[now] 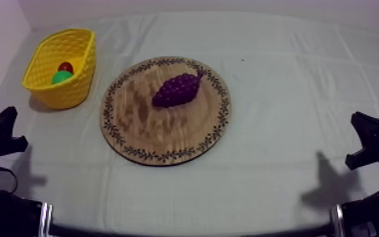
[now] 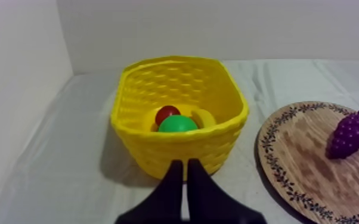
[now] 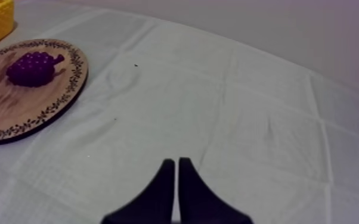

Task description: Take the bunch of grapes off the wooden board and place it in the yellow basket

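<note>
Top view, looking down on a cloth-covered counter. The bunch of grapes lies on the wooden board, towards its far side, touching nothing else. The bunch's long axis runs on a diagonal, and its stem points away from the left claw towards the far right.

From the left claw, the grapes sit ahead and off to its right. The yellow basket stands directly ahead, just beside the board. From the right claw, the grapes lie ahead and well off to its left.

Both claws are narrow, with fingers pressed together and holding nothing.

The left claw looks slightly nearer and better placed.

The basket already holds a small red fruit and a green fruit. A yellow shape behind them is hard to make out. The board's edge is cut off in both wrist views.
</note>
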Controlling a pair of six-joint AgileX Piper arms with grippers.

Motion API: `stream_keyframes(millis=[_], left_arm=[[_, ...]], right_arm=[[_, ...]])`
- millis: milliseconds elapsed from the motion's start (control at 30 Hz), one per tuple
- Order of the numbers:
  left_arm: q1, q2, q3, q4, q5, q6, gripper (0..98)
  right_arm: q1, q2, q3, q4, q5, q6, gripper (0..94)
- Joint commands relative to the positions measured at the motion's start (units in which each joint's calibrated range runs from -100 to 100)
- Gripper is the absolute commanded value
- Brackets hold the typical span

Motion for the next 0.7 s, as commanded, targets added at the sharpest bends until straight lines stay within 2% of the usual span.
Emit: stream_keyframes(millis=[0, 667], left_arm=[[0.3, 0.0, -0.2, 0.91, 4.0, 2.0, 0.0], [0.8, 0.0, -1.0, 0.86, 4.2, 2.6, 0.0]], right_arm=[[0.0, 0.0, 0.0, 0.0, 0.0, 0.0, 0.4], [0.0, 0.0, 0.0, 0.0, 0.0, 0.0, 0.4]])
